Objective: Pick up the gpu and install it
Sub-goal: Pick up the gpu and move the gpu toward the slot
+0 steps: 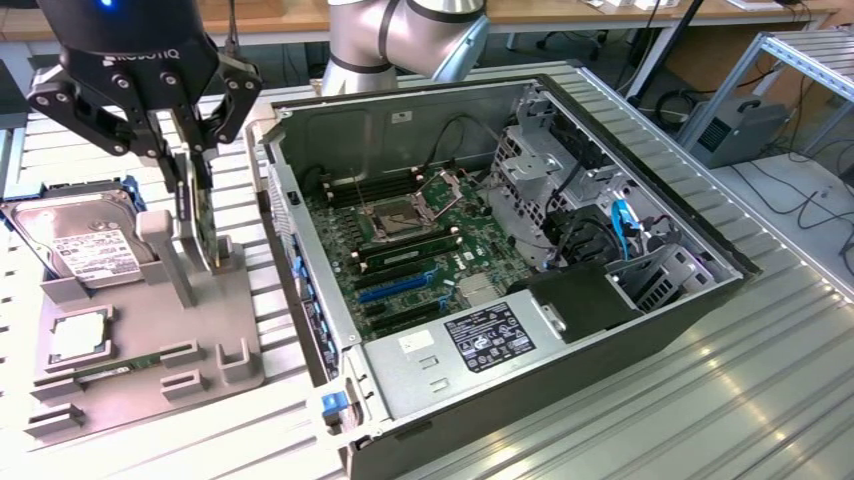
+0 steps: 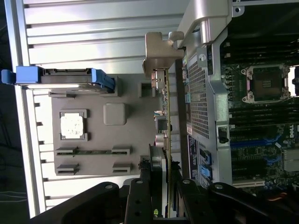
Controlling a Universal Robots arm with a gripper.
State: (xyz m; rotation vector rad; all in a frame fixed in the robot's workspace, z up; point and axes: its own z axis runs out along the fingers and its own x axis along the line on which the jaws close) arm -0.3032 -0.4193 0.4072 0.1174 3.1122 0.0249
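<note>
The gpu [image 1: 203, 225] stands on edge in a slot of the grey holder tray [image 1: 147, 330], left of the open computer case [image 1: 441, 395] in the exterior view. My gripper [image 1: 190, 165] hangs straight over it, a finger on each side of the card's upper edge, shut on it. In the wrist view the gpu [image 2: 167, 121] runs away from my gripper [image 2: 161, 189] as a thin brownish-green edge, with its silver bracket [image 2: 159, 51] at the far end. Its lower edge still sits at the holder. The motherboard [image 1: 414, 260] lies exposed inside the case, blue slots [image 1: 394, 285] near its front.
On the holder tray [image 2: 135, 135] lie a silver hard drive [image 1: 80, 245] with blue rails, a square processor [image 1: 78, 338] and a narrow memory stick [image 1: 120, 365]. The case's side wall [image 1: 274, 200] rises close beside the gpu. Ribbed metal table [image 1: 747, 400] surrounds everything.
</note>
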